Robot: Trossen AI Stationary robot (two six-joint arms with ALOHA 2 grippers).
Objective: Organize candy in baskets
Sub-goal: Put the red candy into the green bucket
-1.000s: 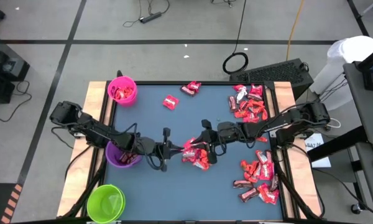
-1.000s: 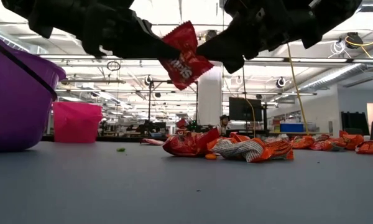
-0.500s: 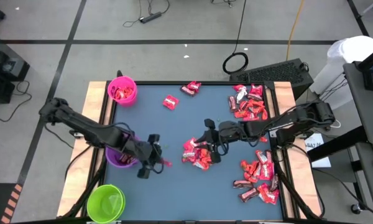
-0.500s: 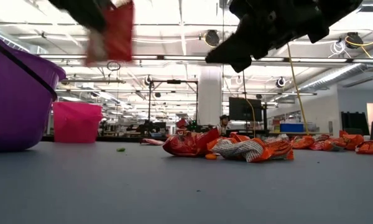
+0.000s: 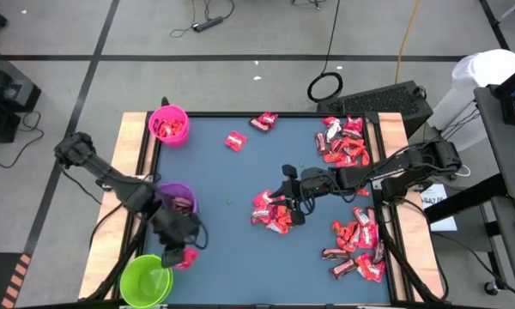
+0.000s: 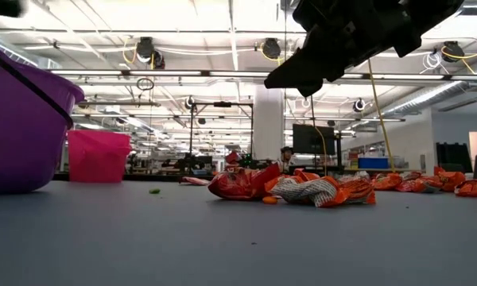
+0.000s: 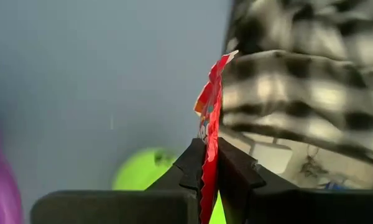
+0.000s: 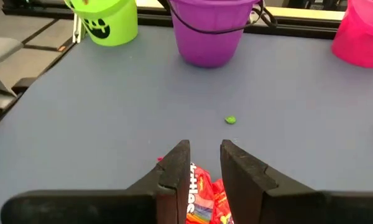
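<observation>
High view shows our blue surface (image 5: 232,180) with three baskets down its left side: pink basket (image 5: 168,124) at the far corner with red pieces inside, purple basket (image 5: 173,199) midway, lime green basket (image 5: 146,279) at the near corner. Loose candy lies mostly on the right: a far cluster (image 5: 343,142), a near-right heap (image 5: 358,247), a central pile (image 5: 270,213), and two strays (image 5: 235,140) near the far edge. Our left pincer (image 5: 182,255) hangs just beside the green basket's rim, closed on a single red candy (image 7: 208,134), which the left wrist view shows pinched upright between the fingers with the green tub below. Our right pincer (image 8: 201,163) hovers well above the central pile, its fingers slightly apart and holding nothing. We judge the step in hand to be the delivery of this red piece to the green basket; next we need to centre over the tub's mouth and part the fingers so it drops inside rather than onto the rim. Small green speck (image 8: 230,120) sits on the surface.
</observation>
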